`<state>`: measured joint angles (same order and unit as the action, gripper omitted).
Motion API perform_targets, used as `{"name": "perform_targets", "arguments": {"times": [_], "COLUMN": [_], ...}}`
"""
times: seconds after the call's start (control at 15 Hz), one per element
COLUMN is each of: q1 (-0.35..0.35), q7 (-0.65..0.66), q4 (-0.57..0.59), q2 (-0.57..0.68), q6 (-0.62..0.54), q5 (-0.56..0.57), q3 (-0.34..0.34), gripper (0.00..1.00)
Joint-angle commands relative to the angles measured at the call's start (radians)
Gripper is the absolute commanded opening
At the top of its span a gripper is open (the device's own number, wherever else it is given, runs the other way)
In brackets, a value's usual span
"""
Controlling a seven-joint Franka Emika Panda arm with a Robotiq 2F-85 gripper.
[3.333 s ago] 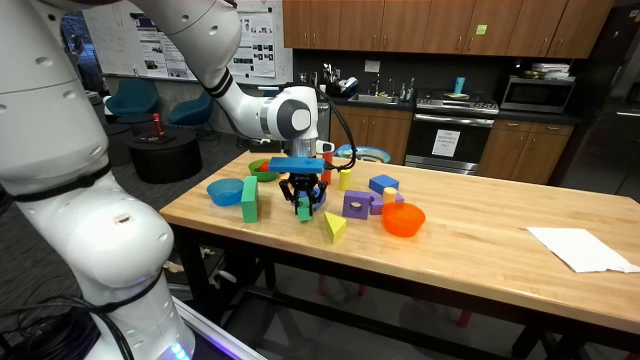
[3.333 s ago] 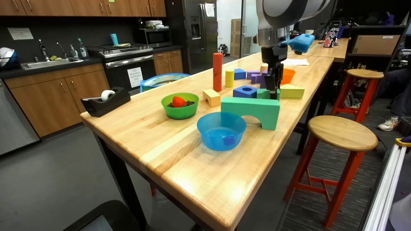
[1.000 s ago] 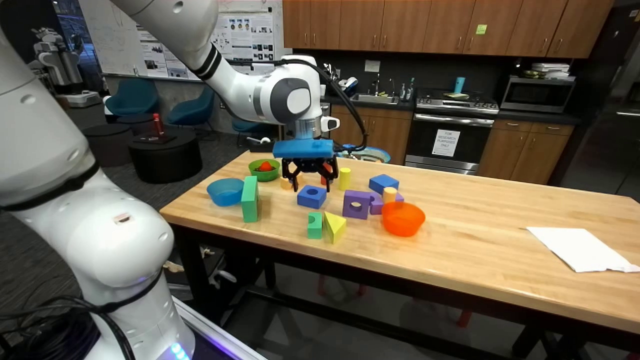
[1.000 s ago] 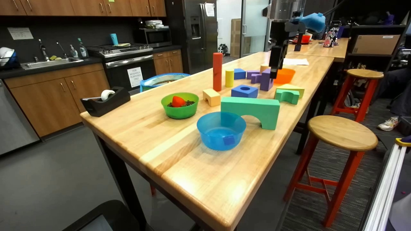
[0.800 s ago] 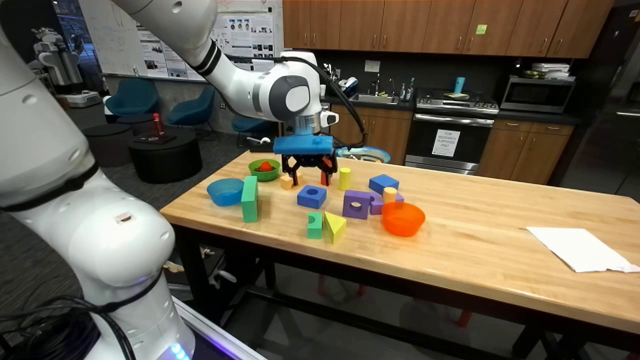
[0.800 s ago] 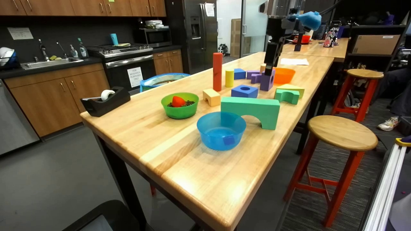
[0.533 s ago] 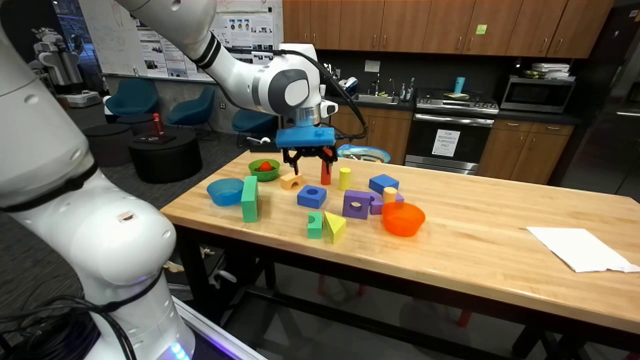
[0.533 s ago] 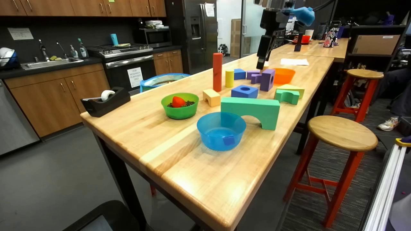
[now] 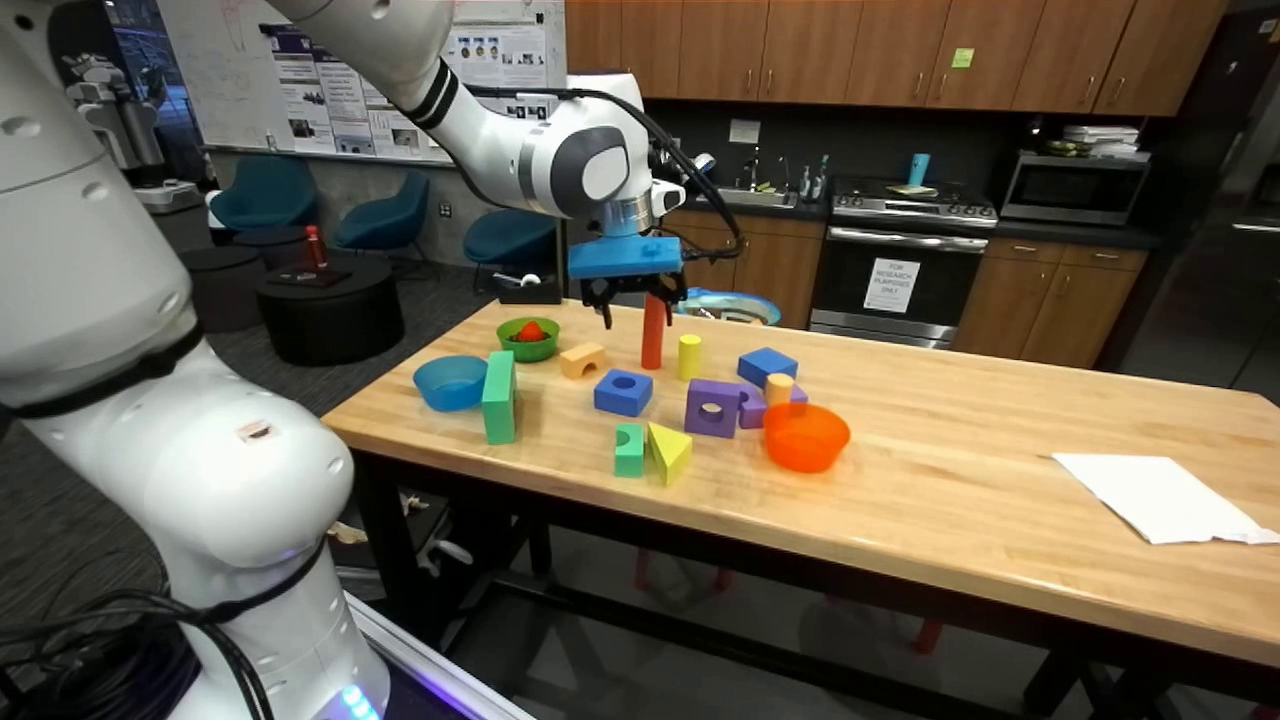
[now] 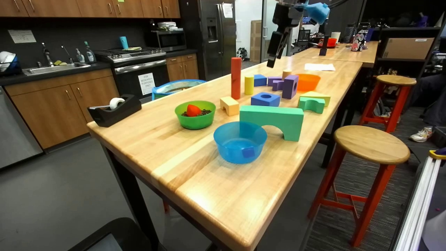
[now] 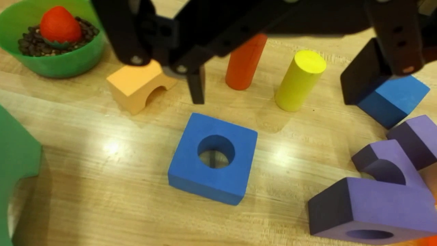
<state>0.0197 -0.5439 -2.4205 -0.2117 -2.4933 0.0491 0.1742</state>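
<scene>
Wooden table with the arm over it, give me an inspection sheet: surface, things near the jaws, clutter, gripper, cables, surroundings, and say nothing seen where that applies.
Surface: wooden table, glossy, reflecting light.
Near the jaws: holed blue block flat, hole up; red cylinder and yellow cylinder upright.
Clutter: orange bowl, blue bowl, green bowl with a red piece inside, purple blocks, tape dispenser, paper.
Gripper: above the table, jaws wide apart.
Held: nothing seen.
Cables: black cable arcs beside the arm; more cables bunch near its base.
Surroundings: stools alongside, a shoe on the floor, a stove beyond.
</scene>
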Motion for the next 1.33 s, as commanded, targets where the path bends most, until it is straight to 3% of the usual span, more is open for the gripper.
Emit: {"name": "perform_targets", "arguments": {"times": [0.0,0.2,0.6,1.27], "q1": [0.007,0.007,0.000,0.021], "q7": [0.002,0.003,-0.013,-0.025], "q4": [0.003,0.004,0.023,0.194], "q2": [0.003,0.005,0.099,0.271], "q6": [0.002,0.000,-0.172,-0.163], "q5": [0.000,0.000,-0.026,-0.088], "q3": [-0.008,-0.008,-0.003,-0.061], "gripper": [1.00,1.00,1.00,1.00]}}
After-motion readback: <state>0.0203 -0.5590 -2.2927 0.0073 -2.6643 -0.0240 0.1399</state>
